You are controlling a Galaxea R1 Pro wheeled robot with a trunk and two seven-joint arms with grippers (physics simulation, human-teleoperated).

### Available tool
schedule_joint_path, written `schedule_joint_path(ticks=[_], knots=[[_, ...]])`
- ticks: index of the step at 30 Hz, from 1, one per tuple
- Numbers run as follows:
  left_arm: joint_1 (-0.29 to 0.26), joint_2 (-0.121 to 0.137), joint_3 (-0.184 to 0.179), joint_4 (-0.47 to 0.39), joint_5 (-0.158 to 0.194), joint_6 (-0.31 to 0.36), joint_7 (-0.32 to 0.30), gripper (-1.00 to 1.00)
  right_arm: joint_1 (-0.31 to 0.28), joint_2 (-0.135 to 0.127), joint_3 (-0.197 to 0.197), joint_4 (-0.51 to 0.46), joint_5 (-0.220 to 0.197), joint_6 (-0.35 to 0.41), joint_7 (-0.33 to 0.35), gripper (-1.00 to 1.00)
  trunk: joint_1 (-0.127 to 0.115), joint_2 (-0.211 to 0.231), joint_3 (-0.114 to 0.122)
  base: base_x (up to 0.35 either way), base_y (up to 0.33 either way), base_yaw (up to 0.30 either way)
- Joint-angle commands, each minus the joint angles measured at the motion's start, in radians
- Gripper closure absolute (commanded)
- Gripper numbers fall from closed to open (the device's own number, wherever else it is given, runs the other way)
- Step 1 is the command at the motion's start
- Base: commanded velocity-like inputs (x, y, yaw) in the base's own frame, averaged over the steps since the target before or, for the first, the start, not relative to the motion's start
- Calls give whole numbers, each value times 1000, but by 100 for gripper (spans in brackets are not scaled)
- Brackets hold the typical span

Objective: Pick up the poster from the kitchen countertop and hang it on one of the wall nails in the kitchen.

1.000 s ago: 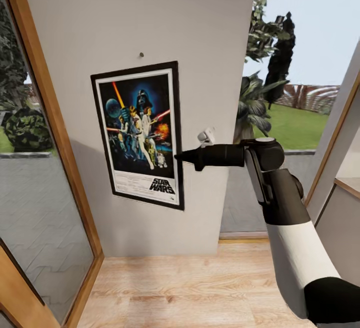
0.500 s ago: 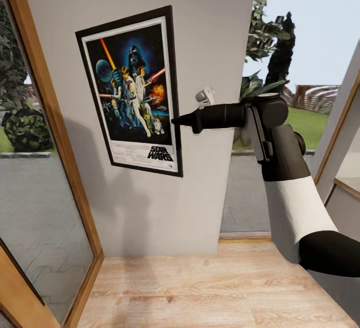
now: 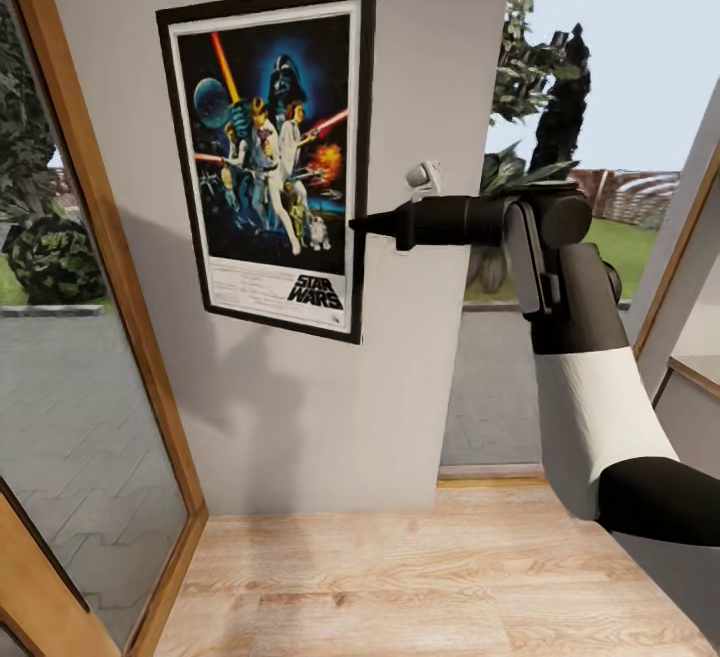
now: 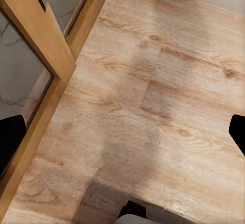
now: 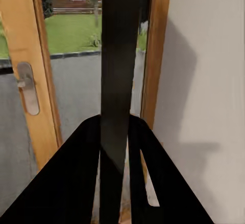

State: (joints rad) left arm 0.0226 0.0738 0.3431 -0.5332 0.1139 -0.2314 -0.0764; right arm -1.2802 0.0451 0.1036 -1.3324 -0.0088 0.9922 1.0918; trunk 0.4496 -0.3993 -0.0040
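Compared with a second ago, the black-framed Star Wars poster [image 3: 270, 157] sits higher, in the upper left of the frame, now covering the nail, so I judge hanging is near. My right tool [image 3: 362, 226], held level, is clenched on its right edge. The left tool [image 4: 122, 132] is released over the wooden floor [image 4: 168, 106].

The right arm [image 3: 590, 407] was built of rounded segments, a white forearm sleeve set between glossy black sections, with a round grey-capped joint at the wrist. A small pale grey camera module [image 3: 424, 177] sat on the slim black right hand [image 3: 372, 225]. Its fingers [image 5: 76, 183] were plain matte black wedges tapering towards their tips.
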Motion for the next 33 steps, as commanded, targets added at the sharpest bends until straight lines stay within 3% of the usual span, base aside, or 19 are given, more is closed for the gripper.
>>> schedule_joint_path(ticks=[1, 3, 8, 17, 33], knots=[[0, 0, 2, -1, 10, 0, -8, -100, 0, 0, -9, 1, -49, 8, 3, 100, 0, -1, 0, 0, 0, 0], [0, 0, 2, -1, 10, 0, -8, -100, 0, 0, -17, 4, -103, 7, 1, 100, 0, -1, 0, 0, 0, 0], [0, 0, 2, -1, 10, 0, -9, -100, 1, -1, -20, 11, -132, 7, -1, 100, 0, -1, 0, 0, 0, 0], [0, 0, 2, -1, 10, 0, -8, -100, 2, -1, -18, 61, -141, 6, -1, 100, 0, -1, 0, 0, 0, 0], [0, 0, 2, -1, 10, 0, -8, -100, 2, -2, -18, 67, -140, 6, -1, 100, 0, -1, 0, 0, 0, 0]])
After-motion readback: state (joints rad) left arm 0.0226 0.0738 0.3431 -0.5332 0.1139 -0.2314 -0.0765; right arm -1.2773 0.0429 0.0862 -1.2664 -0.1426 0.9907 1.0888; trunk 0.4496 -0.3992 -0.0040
